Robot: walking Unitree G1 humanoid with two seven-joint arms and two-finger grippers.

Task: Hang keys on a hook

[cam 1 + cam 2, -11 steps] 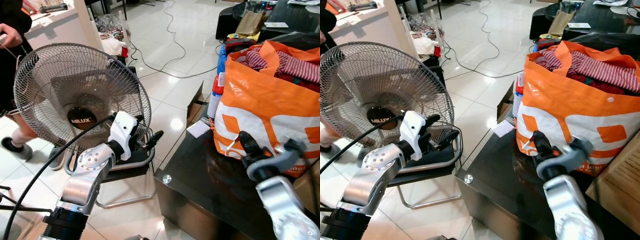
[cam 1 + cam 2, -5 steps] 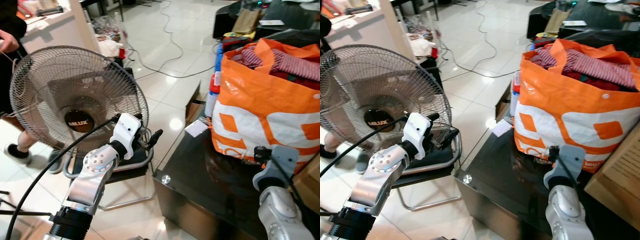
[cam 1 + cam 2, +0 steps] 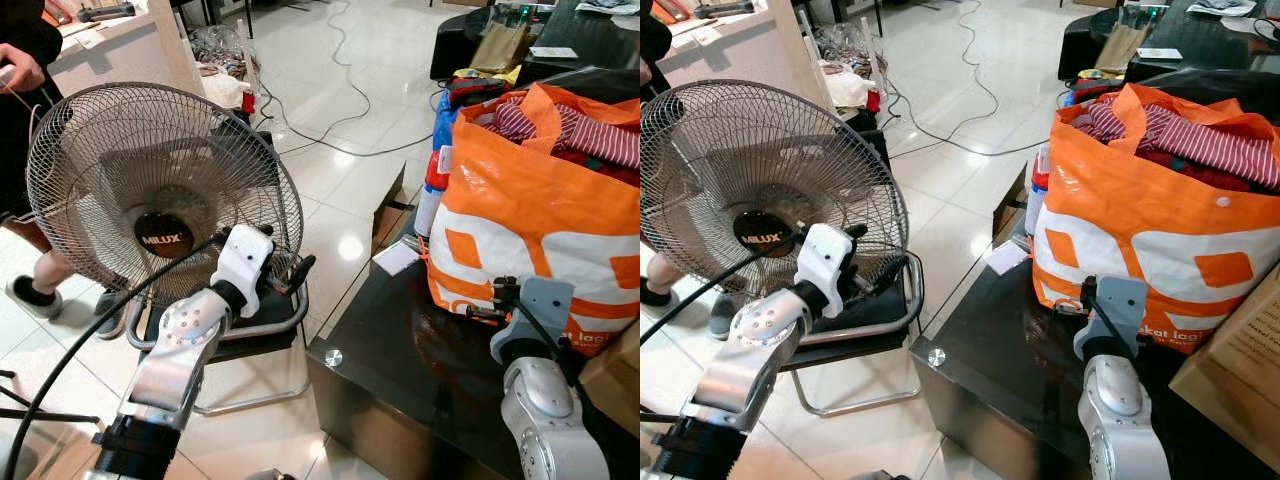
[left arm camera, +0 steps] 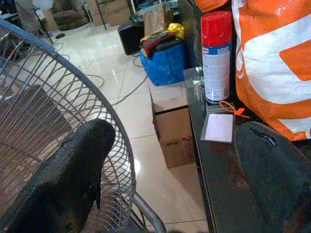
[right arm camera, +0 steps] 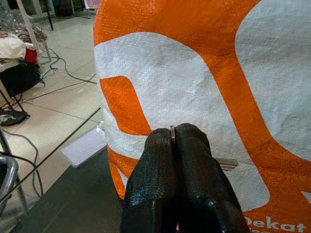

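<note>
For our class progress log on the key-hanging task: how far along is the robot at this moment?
Done: the right end effector is pinched shut on a thin ring, possibly the key ring, in front of the orange bag on the black table. In hand: that grip is all. The left end effector is open beside the fan. Left: reaching a hook and hanging the keys.
</note>
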